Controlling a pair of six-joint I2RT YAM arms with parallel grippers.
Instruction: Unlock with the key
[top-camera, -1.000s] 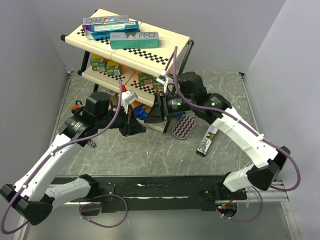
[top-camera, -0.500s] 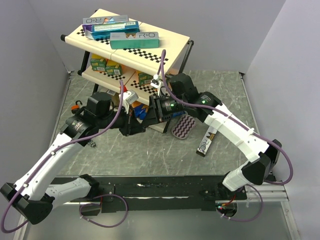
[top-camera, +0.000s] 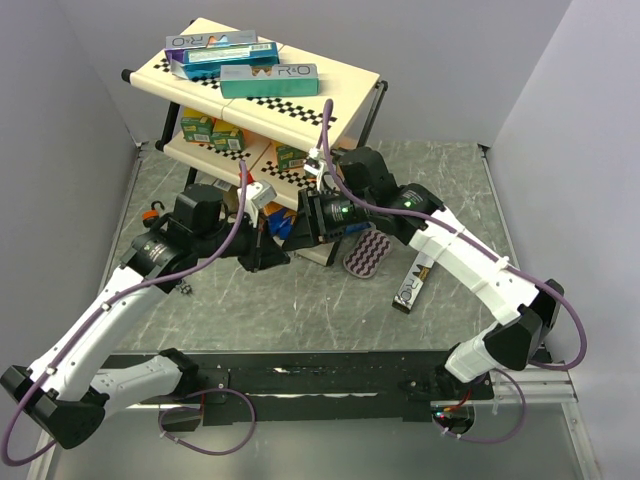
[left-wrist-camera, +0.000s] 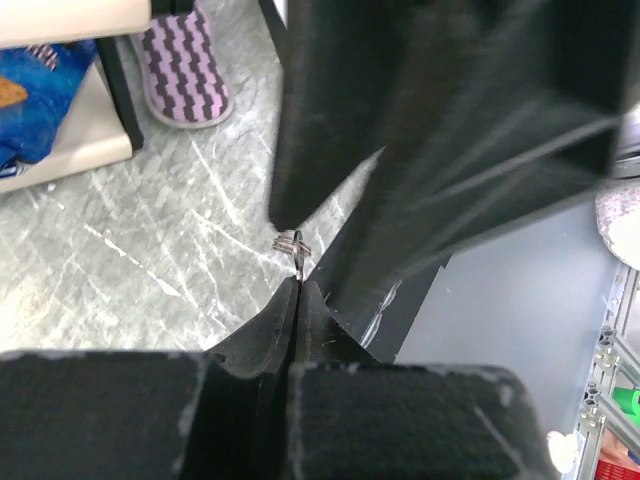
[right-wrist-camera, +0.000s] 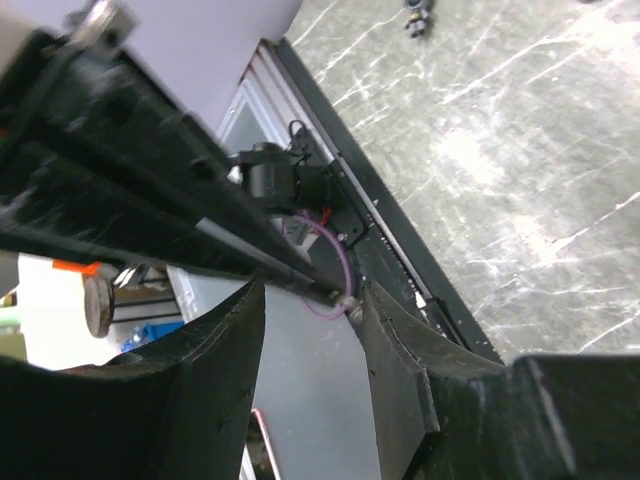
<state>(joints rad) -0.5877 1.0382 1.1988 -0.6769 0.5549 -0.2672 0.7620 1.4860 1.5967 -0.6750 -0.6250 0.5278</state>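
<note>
A shelf rack (top-camera: 340, 80) stands at the far left of the table (top-camera: 300, 310). Boxes (top-camera: 268, 78) lie on its top tier, cartons (top-camera: 210, 130) on the lower one. My left jaws and right jaws meet just before that lower tier. To their right lies a pad (top-camera: 368, 255), and a packet (top-camera: 412, 285) lies farther right, nearer me.

The shelf rack (top-camera: 345, 82) blocks the back left. A striped slipper (top-camera: 367, 253) and dark packet (top-camera: 410, 283) litter the right; the near bench (top-camera: 300, 310) lies open.

key (left-wrist-camera: 291, 243) mostly hidden inside left tool (left-wrist-camera: 297, 288), only its small ring showing, faintly blurred
</note>
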